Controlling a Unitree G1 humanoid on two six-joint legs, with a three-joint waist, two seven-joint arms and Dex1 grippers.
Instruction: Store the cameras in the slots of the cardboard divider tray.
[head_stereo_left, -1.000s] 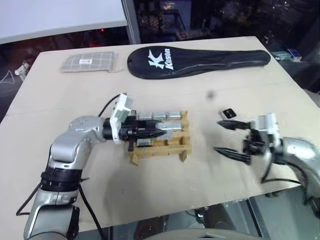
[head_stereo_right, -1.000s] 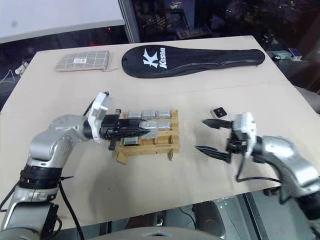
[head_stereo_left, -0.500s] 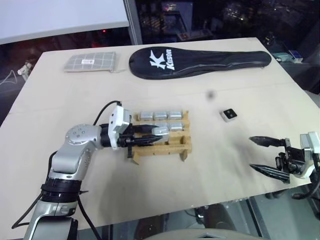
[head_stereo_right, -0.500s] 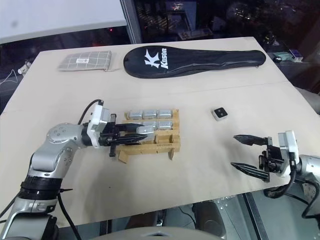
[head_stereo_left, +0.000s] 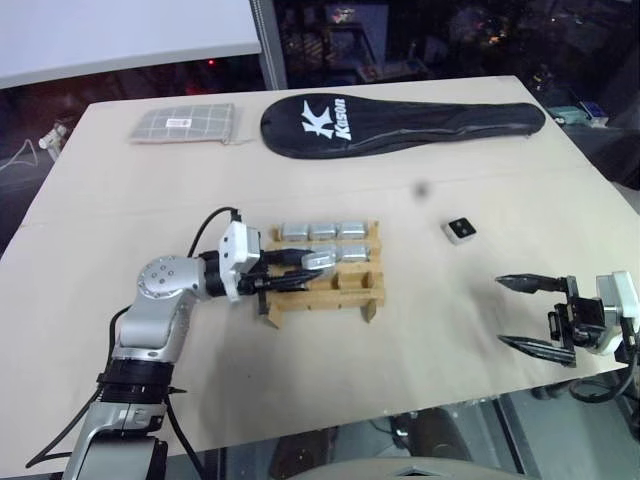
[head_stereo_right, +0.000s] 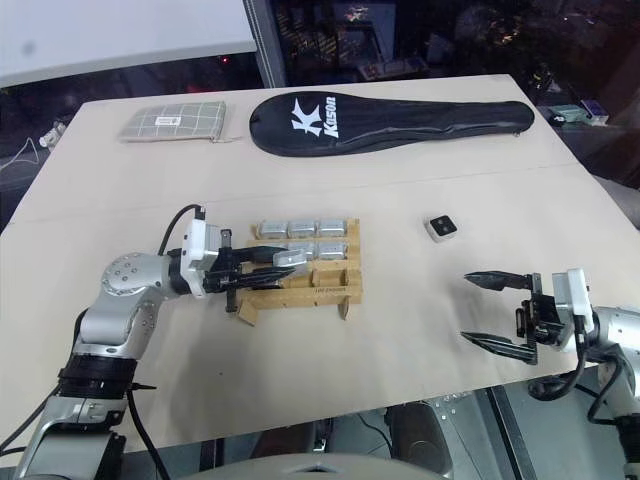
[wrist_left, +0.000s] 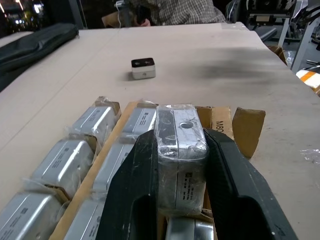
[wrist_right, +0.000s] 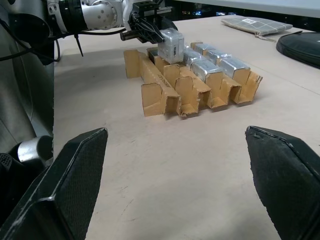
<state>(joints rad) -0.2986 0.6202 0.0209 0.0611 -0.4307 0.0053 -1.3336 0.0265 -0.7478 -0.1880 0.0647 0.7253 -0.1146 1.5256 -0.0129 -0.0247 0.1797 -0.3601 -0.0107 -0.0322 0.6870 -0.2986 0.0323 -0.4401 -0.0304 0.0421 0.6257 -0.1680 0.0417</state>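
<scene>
The left gripper (head_stereo_left: 300, 275) is clamped on one of the cameras (wrist_left: 179, 150), a silver box in clear wrap, held between its two black fingers (wrist_left: 135, 195) over the near-left part of the cardboard divider tray (head_stereo_left: 325, 296). The gripper reaches in level from the tray's left side, so its fingers and the held camera lie across the middle row and hide the slots beneath them. In the right wrist view the held camera (wrist_right: 171, 45) sits above the tray's strips, with its lower edge close to them; whether it touches the cardboard cannot be told.

The tray stands at the middle of the tan table (head_stereo_left: 450, 330). Its far row holds three wrapped cameras side by side, and three more fill the middle row; the near row's slots on the right side look open.

One loose camera (head_stereo_left: 459, 230) lies on the table well to the right of the tray, black lens face up, with nothing around it.

The right gripper (head_stereo_left: 530, 315) hangs at the near right edge of the table, jaws spread wide and empty, well apart from both the tray and the loose camera.

At the far edge lie a long black racket cover (head_stereo_left: 400, 120) and, left of it, a grey checked pouch (head_stereo_left: 183, 123), both clear of the work.
</scene>
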